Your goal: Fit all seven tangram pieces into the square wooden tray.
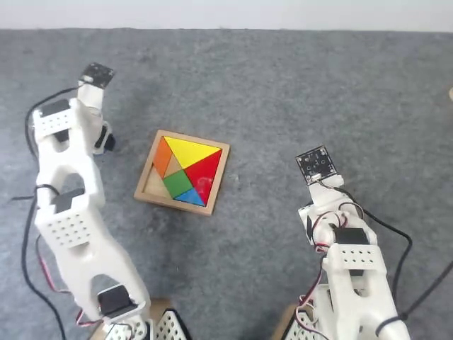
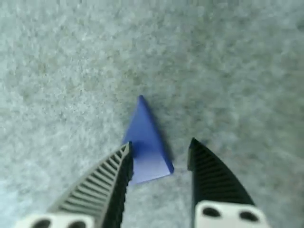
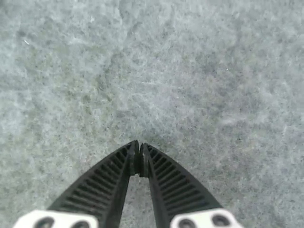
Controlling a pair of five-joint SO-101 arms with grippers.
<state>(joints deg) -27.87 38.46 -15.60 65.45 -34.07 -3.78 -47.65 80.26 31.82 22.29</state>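
Observation:
A dark blue triangle (image 2: pixel 145 142) lies flat on the grey carpet. My left gripper (image 2: pixel 159 153) is open just above it, one finger (image 2: pixel 121 166) touching the triangle's edge and the other standing clear on the far side. In the high view the left arm (image 1: pixel 71 134) stands left of the square wooden tray (image 1: pixel 149 187). The tray holds an orange piece (image 1: pixel 163 156), a yellow triangle (image 1: pixel 191 150), a red triangle (image 1: pixel 205 172), a green square (image 1: pixel 177 183) and a light blue triangle (image 1: pixel 190 197). Bare wood shows at its lower left corner. My right gripper (image 3: pixel 139 146) is shut on nothing over the carpet.
The right arm (image 1: pixel 340 234) stands to the right of the tray, well apart from it. Grey carpet (image 1: pixel 283 92) covers the whole table, with open room behind and between the arms. Cables trail beside both arm bases.

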